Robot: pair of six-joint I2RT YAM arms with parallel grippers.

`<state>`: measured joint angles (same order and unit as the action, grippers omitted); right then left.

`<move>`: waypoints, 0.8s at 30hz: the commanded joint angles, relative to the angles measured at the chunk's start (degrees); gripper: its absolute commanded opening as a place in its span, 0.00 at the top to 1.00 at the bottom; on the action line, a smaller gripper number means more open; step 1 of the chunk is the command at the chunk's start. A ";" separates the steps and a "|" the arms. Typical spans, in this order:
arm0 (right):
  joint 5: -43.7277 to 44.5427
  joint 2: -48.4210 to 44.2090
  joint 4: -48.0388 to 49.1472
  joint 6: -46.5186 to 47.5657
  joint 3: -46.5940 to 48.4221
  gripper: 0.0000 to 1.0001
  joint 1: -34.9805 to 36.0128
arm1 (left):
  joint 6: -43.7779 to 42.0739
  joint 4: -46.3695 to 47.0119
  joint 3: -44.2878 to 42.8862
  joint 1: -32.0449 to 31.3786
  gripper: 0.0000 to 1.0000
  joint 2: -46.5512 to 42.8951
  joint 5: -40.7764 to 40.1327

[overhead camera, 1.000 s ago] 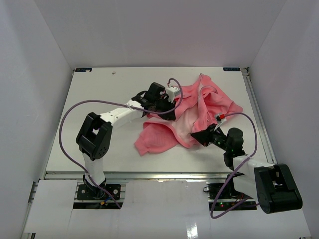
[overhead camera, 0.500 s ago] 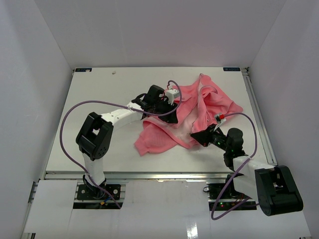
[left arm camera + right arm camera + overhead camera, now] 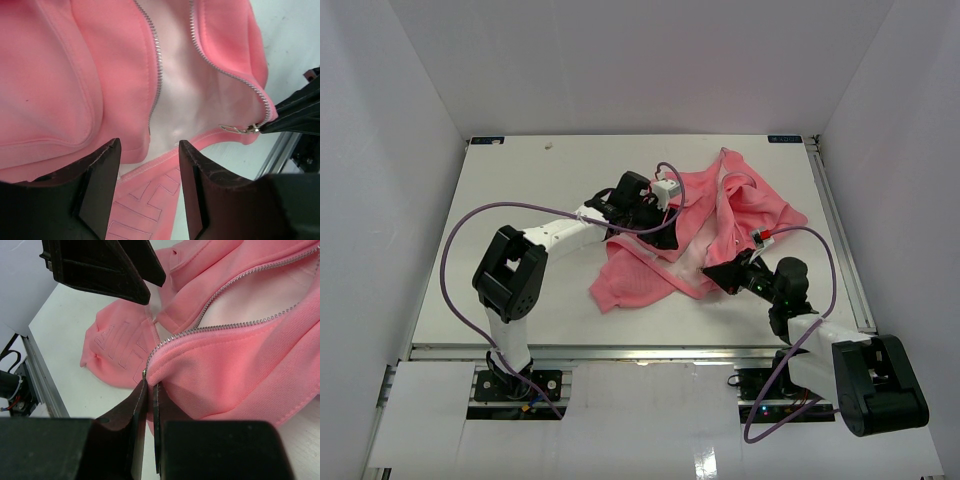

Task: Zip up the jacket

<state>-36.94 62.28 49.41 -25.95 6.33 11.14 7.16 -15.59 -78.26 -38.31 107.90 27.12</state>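
Observation:
The salmon-pink jacket (image 3: 745,210) lies crumpled on the right half of the white table (image 3: 520,180), unzipped, with paler lining showing between its two zipper rows (image 3: 157,60). My left gripper (image 3: 665,232) hovers over the jacket's middle, open (image 3: 150,145), with only the fabric below showing between its fingers. My right gripper (image 3: 715,272) is shut on the jacket's lower front corner (image 3: 150,382), right at the bottom end of one zipper row (image 3: 220,327). A metal zipper pull (image 3: 240,129) sits at that pinched corner. The other front edge lies loose beside it.
A sleeve or hood part with stitched letters (image 3: 120,347) spreads toward the table's near left. The enclosure's white walls ring the table, and a metal rail (image 3: 620,350) runs along the near edge. Purple cables (image 3: 455,260) loop off both arms.
My left gripper has opened its jaws and let go of the jacket fabric, staying over the same spot. The right gripper keeps its pinch and has barely moved.

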 commanded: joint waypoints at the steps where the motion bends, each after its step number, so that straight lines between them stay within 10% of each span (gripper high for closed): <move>1: 0.55 -0.99 0.72 1.25 1.14 0.92 0.38 | -1.56 -2.70 -1.40 -1.44 0.39 -1.22 -5.58; 24: 1.50 -3.79 -1.20 1.71 0.70 0.92 0.38 | -2.24 -8.49 -7.79 -6.86 0.42 6.49 -19.91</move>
<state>-35.98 60.21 47.59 -25.06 6.33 11.33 5.37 -23.28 -84.11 -44.38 114.12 8.67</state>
